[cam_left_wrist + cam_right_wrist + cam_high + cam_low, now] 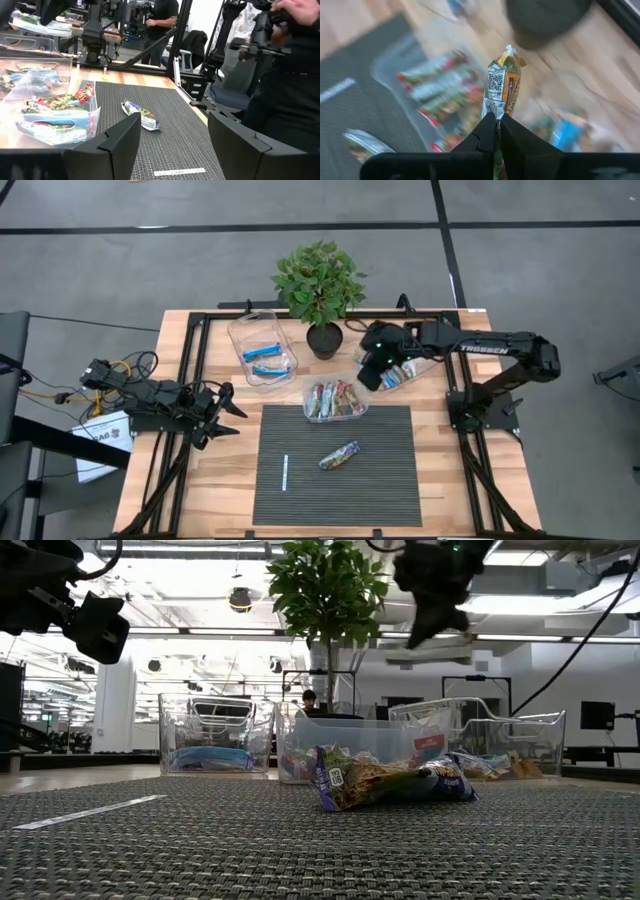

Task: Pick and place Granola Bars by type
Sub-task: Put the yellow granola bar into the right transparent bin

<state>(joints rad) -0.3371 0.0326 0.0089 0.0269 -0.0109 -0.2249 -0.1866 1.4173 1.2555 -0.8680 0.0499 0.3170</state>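
The right end effector (496, 122) is clenched on one end of a yellow-orange wrapped granola bar (503, 90), whose long axis runs straight out from the fingertips. In the high view this end effector (378, 372) hangs above the back right of the bench, at the near edge of the clear plastic tub on the right (405, 370), which already holds blue and orange bars. The drop point, judged from this, lies just beyond and below the bar; a short advance over the tub wall appears to be what remains.

The left end effector (222, 412) stands released, fingers wide, over the left bench edge, well apart from any bar.

One green-gold wrapped bar with a purple end (340, 455) lies on the dark ribbed mat (400, 480), long axis diagonal, roughly midway between the arms. A thin white stick (285, 472) lies to its left.

Surface: light wooden bench (175, 340), with a middle tub (335, 398) of red and green bars and a left tub (262, 350) of blue bars. A potted green plant (320, 285) stands behind.

Room: a person stands beyond the bench in the left wrist view.
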